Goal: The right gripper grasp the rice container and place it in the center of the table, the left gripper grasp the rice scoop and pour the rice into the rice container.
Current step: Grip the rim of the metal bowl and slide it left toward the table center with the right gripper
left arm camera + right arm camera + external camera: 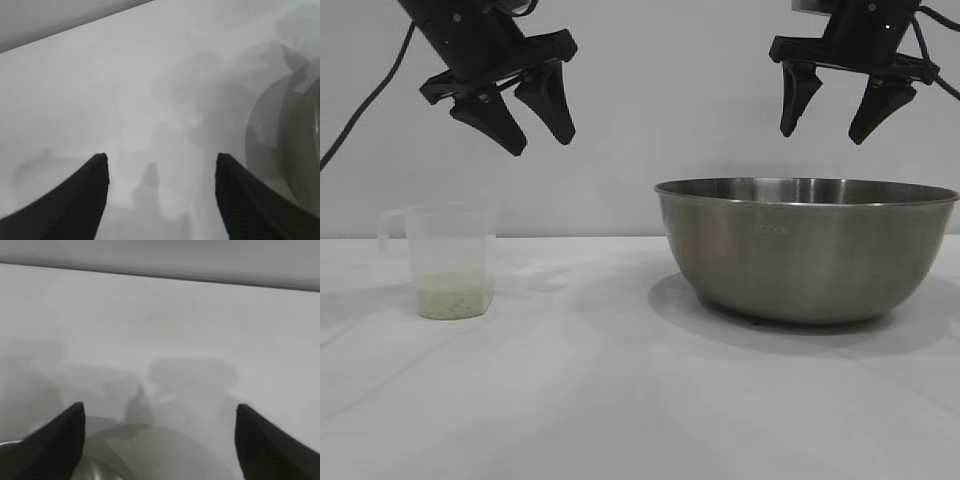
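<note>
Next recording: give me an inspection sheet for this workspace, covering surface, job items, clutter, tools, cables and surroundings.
Surface: white table, bare apart from the job's things.
Job's things: rice container upright at the exterior view's right; rice scoop upright at its left, well apart from the container; rice in the scoop's bottom.
Clutter: nothing seen.
Tools: left gripper open, empty, in the air above the scoop; right gripper open, empty, above the container.
Cables: black cable trailing from the left arm; another at the right arm.
Surroundings: plain pale wall.

Place: a robot test room or lab.
Signs: bare white bench (pixel 620 400), plain grey wall (pixel 650 110), two black robot arms.
</note>
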